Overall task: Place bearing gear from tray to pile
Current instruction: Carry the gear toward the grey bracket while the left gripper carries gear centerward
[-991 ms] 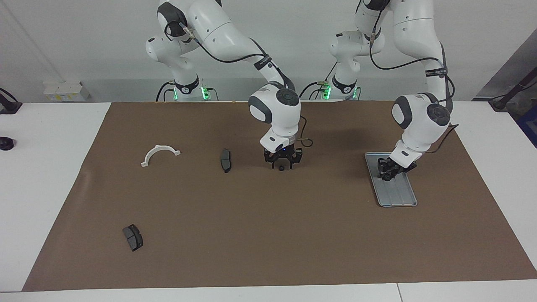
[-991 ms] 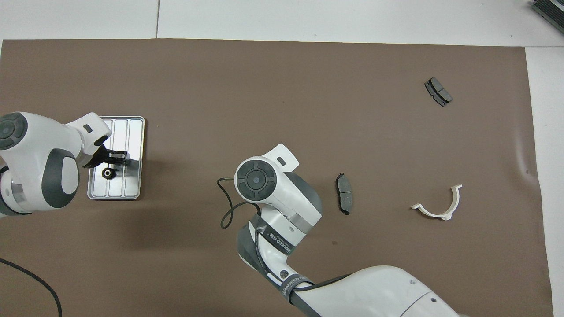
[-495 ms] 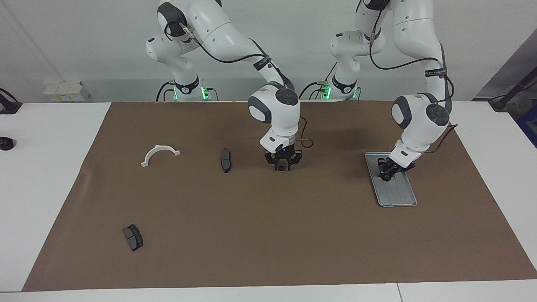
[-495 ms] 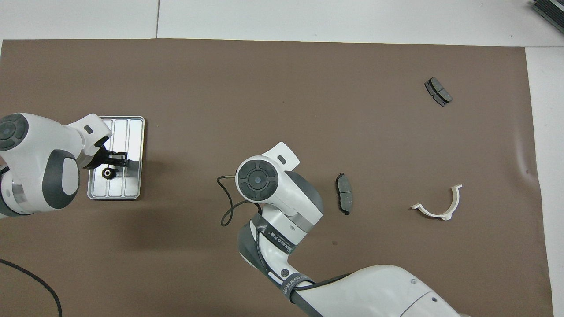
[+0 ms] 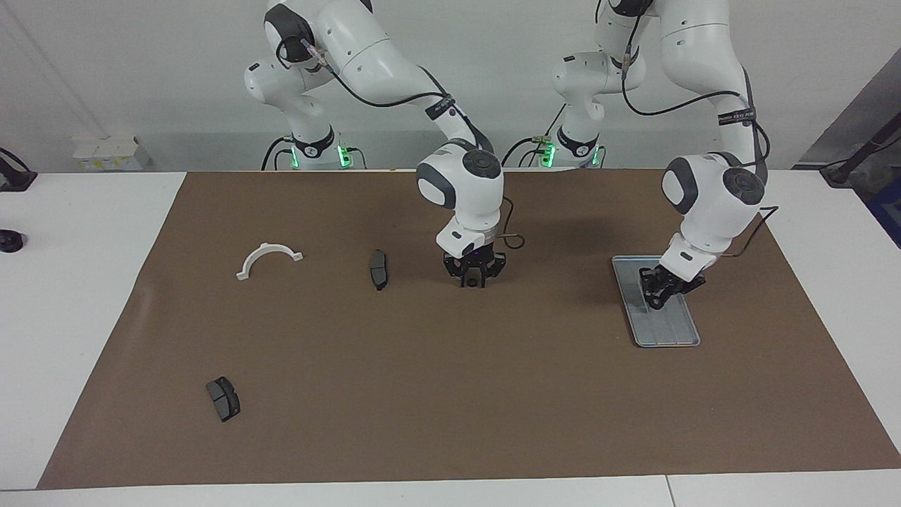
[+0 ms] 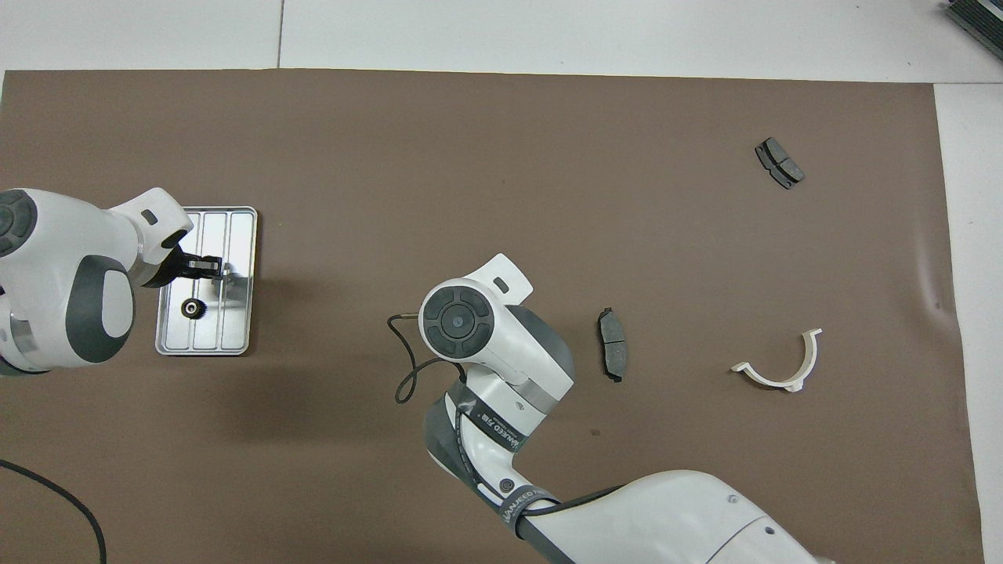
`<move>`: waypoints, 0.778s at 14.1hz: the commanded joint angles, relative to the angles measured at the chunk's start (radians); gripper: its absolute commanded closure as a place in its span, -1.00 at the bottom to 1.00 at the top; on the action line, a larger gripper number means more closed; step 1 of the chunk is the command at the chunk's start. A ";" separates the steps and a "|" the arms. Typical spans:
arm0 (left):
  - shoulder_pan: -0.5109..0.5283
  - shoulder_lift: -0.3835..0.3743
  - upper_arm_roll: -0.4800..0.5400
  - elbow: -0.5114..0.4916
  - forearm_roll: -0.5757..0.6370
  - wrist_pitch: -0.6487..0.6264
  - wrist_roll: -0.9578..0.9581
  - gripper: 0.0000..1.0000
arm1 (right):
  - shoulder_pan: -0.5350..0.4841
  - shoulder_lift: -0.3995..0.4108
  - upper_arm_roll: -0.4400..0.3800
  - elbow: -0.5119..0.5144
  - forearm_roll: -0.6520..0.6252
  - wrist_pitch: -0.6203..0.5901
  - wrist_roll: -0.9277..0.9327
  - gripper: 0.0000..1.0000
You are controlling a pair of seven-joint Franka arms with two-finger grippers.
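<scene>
The bearing gear, small, dark and round, lies in the silver grooved tray toward its end nearer the robots. My left gripper hangs low over the tray, fingertips closed on a small part, a little apart from the gear. The facing view hides the gear under this gripper. At mid-mat my right gripper is down at the surface, its fingertips closing on a small dark round part. The overhead view hides that hand under its own wrist.
The pile's parts are scattered toward the right arm's end: a dark brake pad beside the right gripper, a white half-ring bracket, and a second brake pad farther from the robots. A brown mat covers the table.
The left gripper's fingers closed and it shifted along the tray away from the gear, which stayed put. The right gripper's fingers drew together around the small round part.
</scene>
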 commanded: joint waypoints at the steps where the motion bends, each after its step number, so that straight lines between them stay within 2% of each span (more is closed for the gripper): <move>1: -0.049 0.034 0.001 0.122 -0.008 -0.085 -0.080 0.72 | -0.004 0.000 0.005 -0.007 -0.026 0.011 0.028 1.00; 6: -0.213 0.039 0.003 0.135 -0.008 -0.055 -0.344 0.72 | -0.076 -0.044 0.000 -0.017 -0.026 0.010 0.017 1.00; 8: -0.308 0.039 0.004 0.127 -0.006 -0.051 -0.450 0.72 | -0.159 -0.089 0.002 -0.045 -0.026 0.024 -0.022 1.00; 11: -0.437 0.039 0.006 0.122 -0.003 -0.028 -0.589 0.72 | -0.289 -0.147 0.003 -0.108 -0.022 0.024 -0.179 1.00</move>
